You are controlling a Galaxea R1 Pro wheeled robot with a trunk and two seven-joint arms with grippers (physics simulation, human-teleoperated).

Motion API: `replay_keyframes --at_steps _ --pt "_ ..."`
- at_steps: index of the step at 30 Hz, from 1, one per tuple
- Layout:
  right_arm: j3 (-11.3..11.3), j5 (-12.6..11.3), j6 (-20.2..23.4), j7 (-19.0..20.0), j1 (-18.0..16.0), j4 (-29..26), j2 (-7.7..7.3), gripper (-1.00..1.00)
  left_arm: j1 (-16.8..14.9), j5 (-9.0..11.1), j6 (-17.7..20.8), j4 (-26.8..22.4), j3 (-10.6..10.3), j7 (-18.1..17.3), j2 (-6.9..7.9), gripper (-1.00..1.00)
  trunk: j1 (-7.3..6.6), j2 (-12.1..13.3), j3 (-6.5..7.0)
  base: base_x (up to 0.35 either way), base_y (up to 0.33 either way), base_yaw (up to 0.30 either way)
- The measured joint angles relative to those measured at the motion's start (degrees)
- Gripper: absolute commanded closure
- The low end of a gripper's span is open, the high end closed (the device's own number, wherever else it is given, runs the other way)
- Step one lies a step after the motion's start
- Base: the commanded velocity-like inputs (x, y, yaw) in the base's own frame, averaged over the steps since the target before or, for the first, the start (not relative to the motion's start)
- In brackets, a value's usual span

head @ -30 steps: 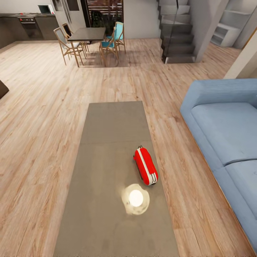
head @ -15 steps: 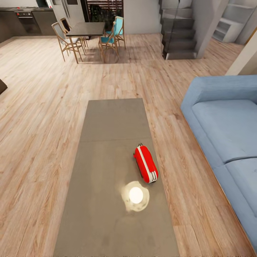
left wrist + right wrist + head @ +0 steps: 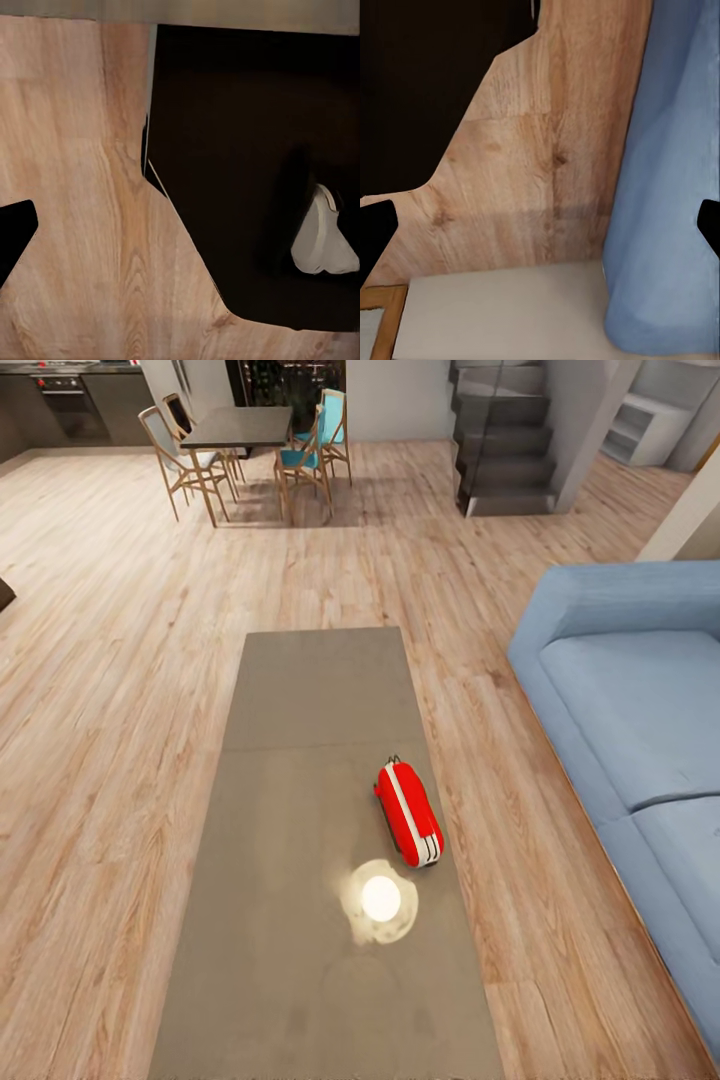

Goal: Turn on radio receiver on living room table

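Lying flat: red, white-banded radio receiver (image 3: 408,813)

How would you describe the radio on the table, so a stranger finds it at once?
Beside the blue sofa stands a long grey table. The radio lies near its sofa-side edge, next to a round lamp reflection. It is the small red box with a white band.
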Motion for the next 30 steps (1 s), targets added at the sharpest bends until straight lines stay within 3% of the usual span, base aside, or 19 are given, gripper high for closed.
replay_keyframes --at_steps 6,9,13,19,26,30 --pt "-0.03 0.13 1.58 -0.02 -0.03 -5.53 -0.87 -1.0 0.01 -0.14 4.17 -5.71 -0.02 0.05 0.04 -1.0 0.0 0.0 -0.56 0.0 0.0 -0.04" --pt "-0.03 0.19 4.24 -0.09 -0.04 -9.66 -1.07 -1.0 0.0 -0.16 7.5 -9.16 -0.02 0.12 0.08 -1.0 0.0 0.0 -0.83 0.0 0.0 -0.068" --pt "-0.03 0.25 7.51 -0.14 -0.09 -13.75 -1.16 -1.0 0.04 -0.21 9.1 -11.62 -0.02 0.08 0.11 -1.0 0.0 0.0 -1.2 0.0 0.0 -0.075" --pt "0.03 0.3 11.42 -0.09 -2.42 -17.78 -1.12 -1.0 0.05 -0.22 9.87 -13.15 -0.02 -0.06 0.42 -1.0 0.0 0.0 -1.75 0.0 0.0 -0.078" --pt "0.06 0.26 12.69 -0.05 -6.56 -18.54 -1.14 -1.0 -0.35 -0.27 11.75 -13.13 -0.02 -0.04 0.5 -1.0 0.0 0.0 -2.4 0.0 0.0 -0.079" --pt "0.11 1.59 12.83 0.05 -8.33 -18.64 -1.13 -1.0 -1.75 -0.32 13.12 -13.33 -0.02 -0.12 0.47 -1.0 0.0 0.0 -2.77 0.0 0.0 -0.079"
